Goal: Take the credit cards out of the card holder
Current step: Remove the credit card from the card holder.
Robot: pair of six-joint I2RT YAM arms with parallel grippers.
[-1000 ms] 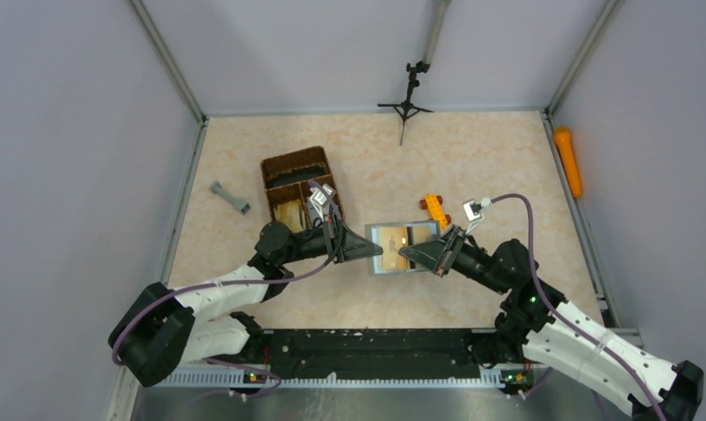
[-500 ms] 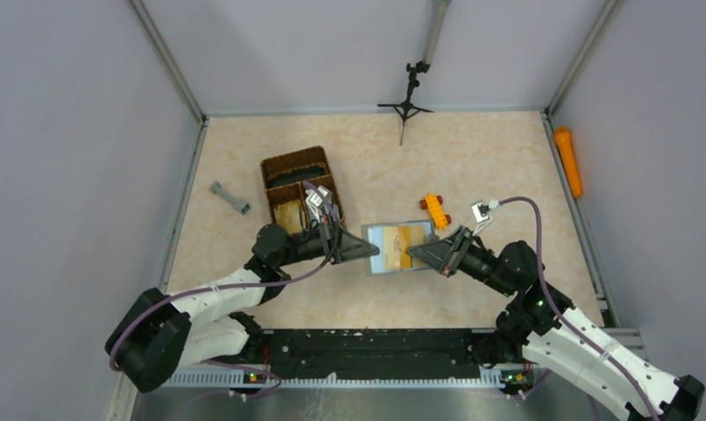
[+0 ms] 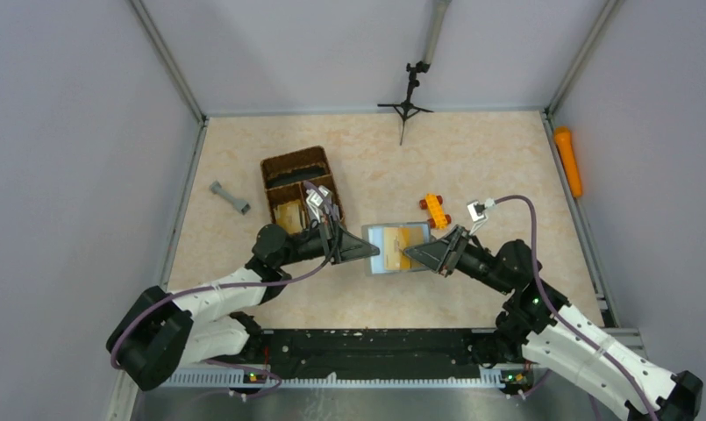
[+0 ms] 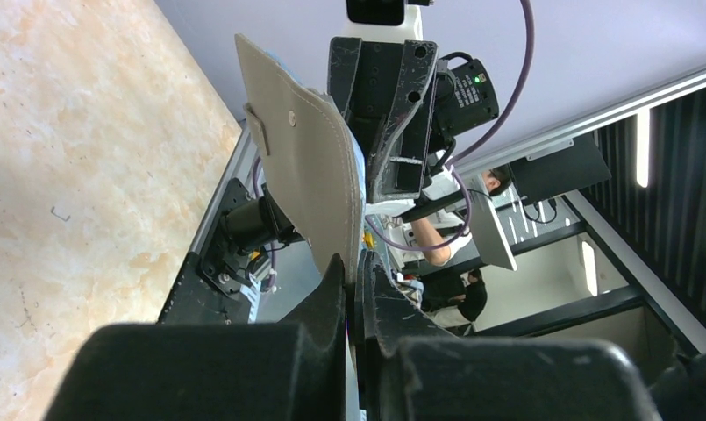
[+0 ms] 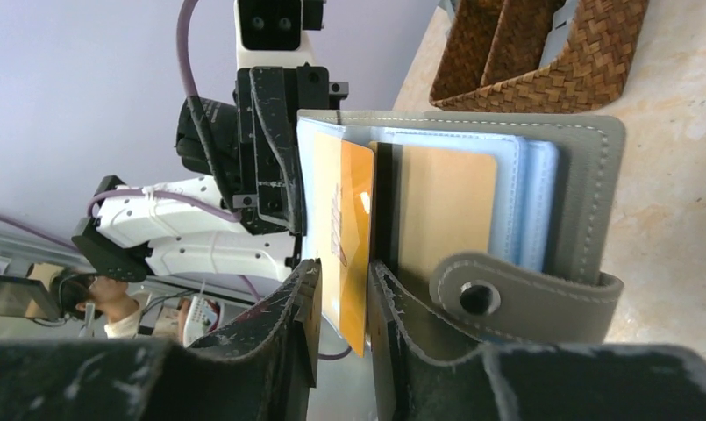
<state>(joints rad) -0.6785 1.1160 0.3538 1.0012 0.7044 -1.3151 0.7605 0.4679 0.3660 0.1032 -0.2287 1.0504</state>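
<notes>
Card holder: open, held over the table between both arms. Left gripper clamped on its left cover. Right gripper fingers slightly parted astride an orange card. Card count behind the blue sleeves is unclear. Tabletop marbled beige, walls pale lilac.

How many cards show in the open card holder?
2: an orange card between the right gripper's fingers, a tan card beside it; others may be hidden.

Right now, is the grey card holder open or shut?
Open. The card holder is spread wide, and an orange card and a tan card show inside.
</notes>
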